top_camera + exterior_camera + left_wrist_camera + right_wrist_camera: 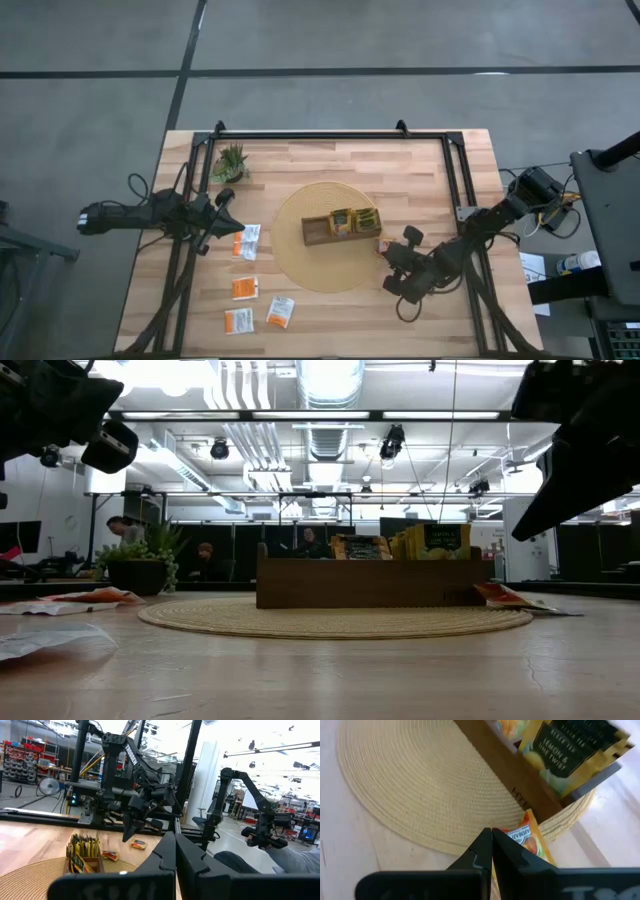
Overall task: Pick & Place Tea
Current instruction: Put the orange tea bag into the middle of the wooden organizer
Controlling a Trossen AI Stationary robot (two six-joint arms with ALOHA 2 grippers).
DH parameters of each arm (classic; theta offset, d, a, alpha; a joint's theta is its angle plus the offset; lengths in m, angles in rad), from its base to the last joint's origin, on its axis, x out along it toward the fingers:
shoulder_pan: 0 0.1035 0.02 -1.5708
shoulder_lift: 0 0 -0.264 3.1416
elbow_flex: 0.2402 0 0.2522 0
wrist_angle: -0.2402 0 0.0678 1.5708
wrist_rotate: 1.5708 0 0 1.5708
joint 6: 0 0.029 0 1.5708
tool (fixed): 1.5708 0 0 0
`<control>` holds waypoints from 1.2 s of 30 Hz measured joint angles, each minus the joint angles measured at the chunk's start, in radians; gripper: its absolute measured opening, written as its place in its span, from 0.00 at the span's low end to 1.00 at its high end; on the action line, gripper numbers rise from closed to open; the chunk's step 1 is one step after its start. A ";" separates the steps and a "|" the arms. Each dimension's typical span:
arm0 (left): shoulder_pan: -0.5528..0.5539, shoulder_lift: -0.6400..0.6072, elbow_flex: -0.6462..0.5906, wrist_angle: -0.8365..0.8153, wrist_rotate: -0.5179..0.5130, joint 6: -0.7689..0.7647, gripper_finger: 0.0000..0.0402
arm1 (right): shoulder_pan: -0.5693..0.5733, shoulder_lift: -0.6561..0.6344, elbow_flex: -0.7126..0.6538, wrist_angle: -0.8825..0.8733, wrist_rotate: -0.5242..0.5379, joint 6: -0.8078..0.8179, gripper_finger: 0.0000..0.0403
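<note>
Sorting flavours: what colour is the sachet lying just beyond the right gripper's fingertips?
Orange with a white label band, the sachet leans on the mat's edge; the right wrist view shows it best.

Bright ceiling glare; soft, slightly blurred foregrounds.

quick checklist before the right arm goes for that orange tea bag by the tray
1. Target in view: ok. The orange sachet lies at the edge of the round woven mat, beside the end of the wooden tray.
2. Right end effector lined up: ok. Its tips sit just short of the sachet.
3. Right fingers ready to grasp: not ok. They are shut and empty; open them first.
4. Room in the tray: ok. One end compartment looks empty, the others hold upright sachets.
5. Left end effector out of the way: ok. It waits across the table near the loose sachets.
6. Exact height above the table: cannot tell.
</note>
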 joint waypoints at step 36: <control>0.000 0.000 0.000 0.000 0.000 0.000 0.00 | -0.271 -0.006 -0.030 -0.014 -0.282 0.074 0.50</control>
